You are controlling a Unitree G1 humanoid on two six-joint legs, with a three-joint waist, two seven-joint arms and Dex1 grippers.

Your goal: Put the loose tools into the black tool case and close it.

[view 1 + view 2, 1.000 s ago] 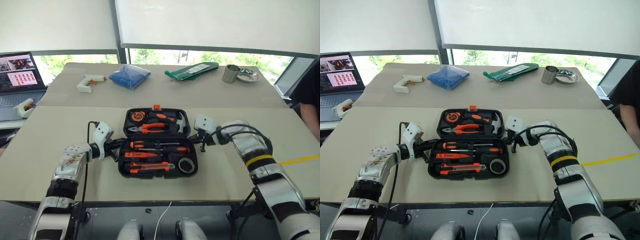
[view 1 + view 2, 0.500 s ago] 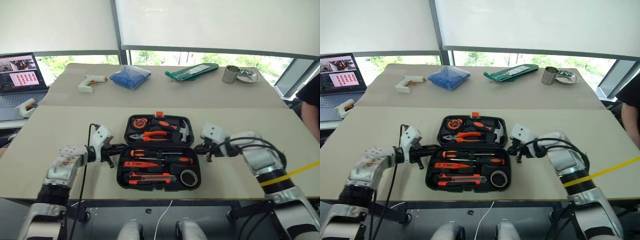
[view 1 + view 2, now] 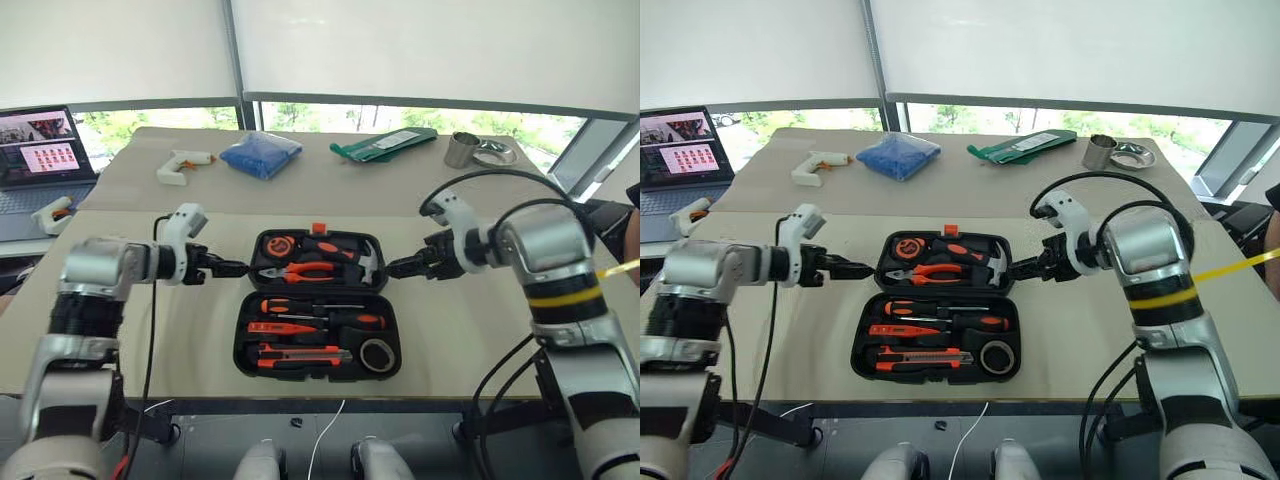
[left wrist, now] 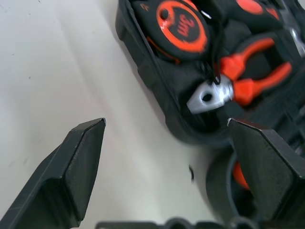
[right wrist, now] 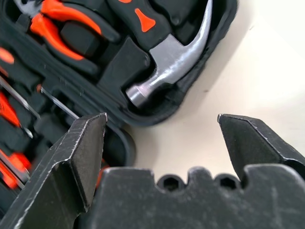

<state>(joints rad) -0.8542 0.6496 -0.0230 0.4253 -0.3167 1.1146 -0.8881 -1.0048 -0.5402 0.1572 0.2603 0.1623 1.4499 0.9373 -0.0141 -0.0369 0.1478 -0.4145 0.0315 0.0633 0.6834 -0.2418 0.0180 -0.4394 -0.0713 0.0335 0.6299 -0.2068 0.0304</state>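
Observation:
The black tool case [image 3: 250, 300] lies open in the middle of the table, with its lid half at the back and an orange latch [image 3: 318, 228]. In its front half sit two screwdrivers [image 3: 322, 299], a slim orange tester [image 3: 272, 327], the utility knife [image 3: 300, 353] and the black tape roll [image 3: 377, 354]. My left gripper [image 3: 236, 268] hovers open just left of the lid half, fingers [image 4: 71, 167] apart with nothing between them. On the other side of the lid, my right gripper [image 3: 394, 268] is open too, near the hammer [image 5: 176, 57].
The lid half holds a tape measure [image 4: 183, 26] and pliers [image 4: 248, 81]. On the far table are a white glue gun [image 3: 180, 163], a blue bag [image 3: 259, 153], a green packet [image 3: 385, 142] and a metal cup [image 3: 462, 148]. A laptop [image 3: 40, 150] stands at the left.
Both grippers have opened, risen and rolled, going from beside the case's front half to beside its lid half. The case and tools have moved a little toward the front of the table.

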